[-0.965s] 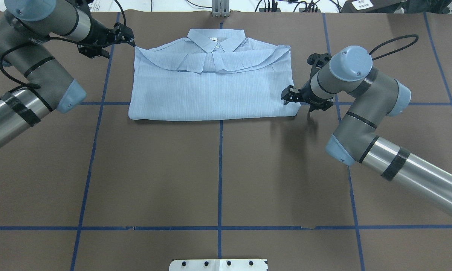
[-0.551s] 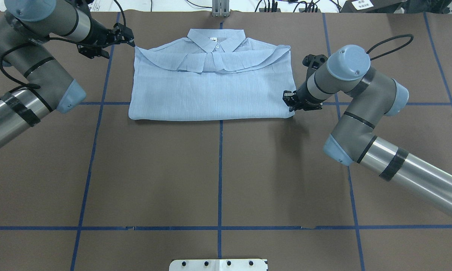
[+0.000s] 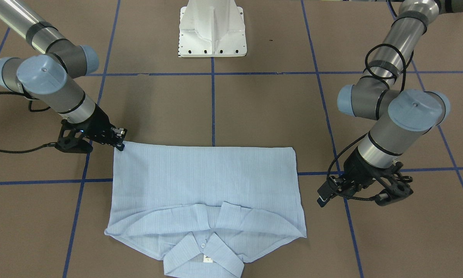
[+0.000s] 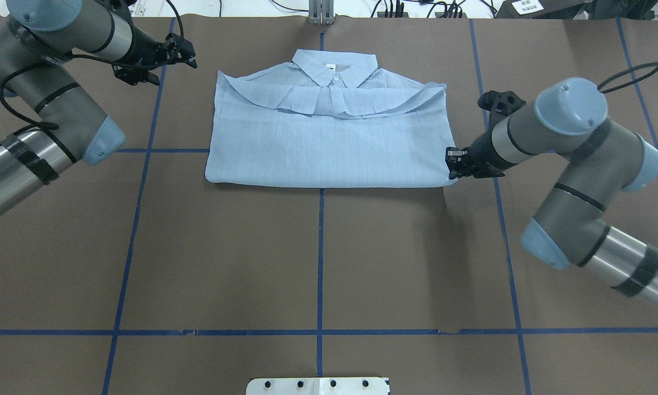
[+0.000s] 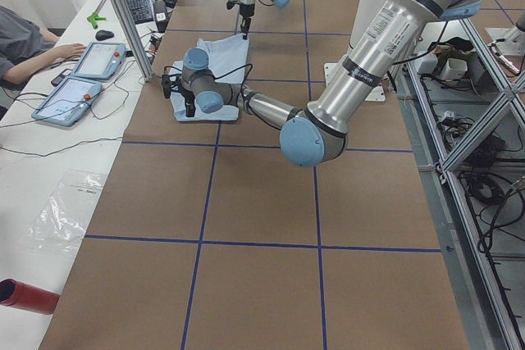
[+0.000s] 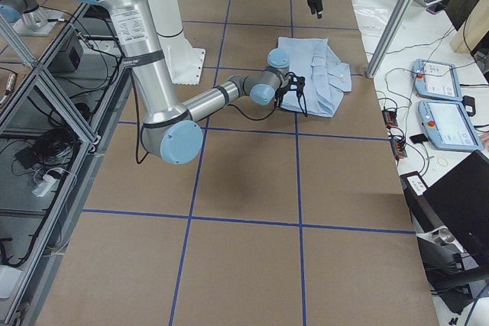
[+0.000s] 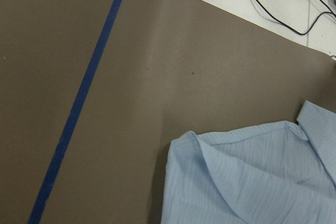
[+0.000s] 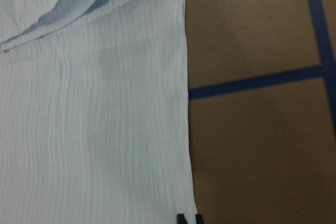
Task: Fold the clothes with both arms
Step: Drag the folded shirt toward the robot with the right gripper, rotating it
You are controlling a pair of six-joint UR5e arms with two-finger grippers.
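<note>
Tabletop (image 4: pixel 252 247) brown, blue tape grid (image 4: pixel 320 263); shirt (image 4: pixel 329 142) flat on it.

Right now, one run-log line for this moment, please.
shirt: folded flat, collar far side | right arm: jaws pinch shirt's near right corner | left arm: jaws open, clear of shirt

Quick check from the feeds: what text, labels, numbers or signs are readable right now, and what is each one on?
Nothing can be read in any view.
White neck tag in the collar of the shirt: marks too small to read.
White label on a dark box beyond the table's far edge: print blurred.
Tablet screens on the side bench: too small to read.
</note>
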